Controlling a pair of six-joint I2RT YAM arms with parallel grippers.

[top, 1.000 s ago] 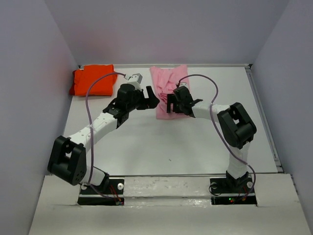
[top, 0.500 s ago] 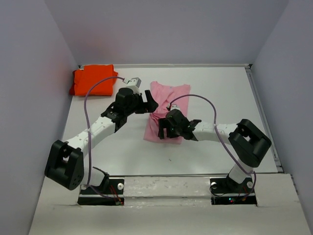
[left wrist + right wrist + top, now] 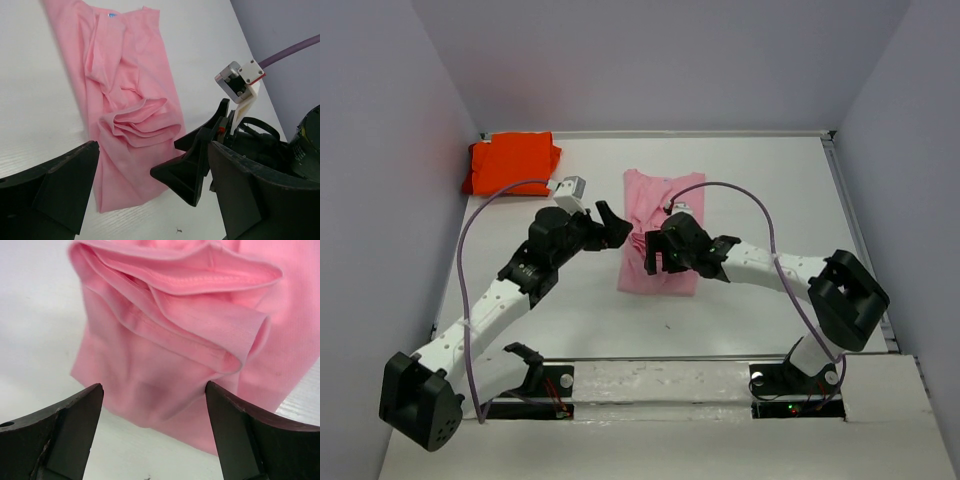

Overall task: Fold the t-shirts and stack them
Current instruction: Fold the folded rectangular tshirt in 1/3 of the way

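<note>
The soft, floppy pink t-shirt (image 3: 660, 195) lies bunched on the counter (image 3: 570, 320), the orange t-shirt (image 3: 510, 162) sits at 10 o'clock, and the left end effector (image 3: 615, 226) and right end effector (image 3: 655, 256) hang wide open and empty, so I would pinch the pink one's thin edge at 6 o'clock.

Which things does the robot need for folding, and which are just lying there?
For the job:
crumpled light pink cloth t-shirt
bright orange cloth t-shirt, in the far left corner

Just lying about:
only a tiny dark speck on the white table
</note>
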